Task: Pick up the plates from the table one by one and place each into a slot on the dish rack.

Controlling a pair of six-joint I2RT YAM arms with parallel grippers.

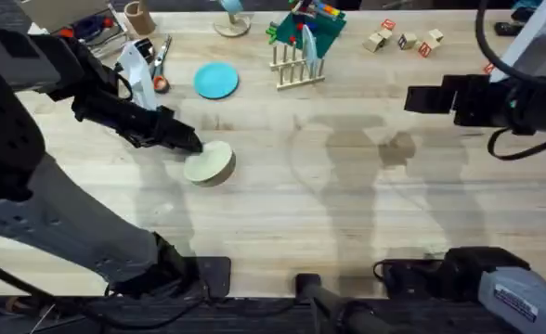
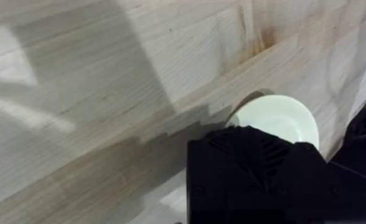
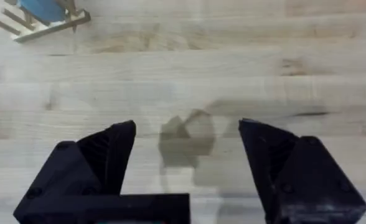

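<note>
Left tool (image 1: 191,144) perhaps at cream plate (image 1: 210,164) edge

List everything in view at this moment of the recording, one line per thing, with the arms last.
cream plate: 1, off-white, on the table left of centre, at the left gripper's tip, one edge seemingly raised
blue plate: 1, light blue, lying flat on the table, left of the dish rack
dish rack: 1, pale wood with upright pegs, far centre of the table
green holder: 1, green with colourful items, just behind the rack
small blocks: several, pale with red marks, far right
table: 1, light wood planks
left gripper: 1, black, at the cream plate; opening unclear
right gripper: 1, black, open, above bare table on the right side
</note>
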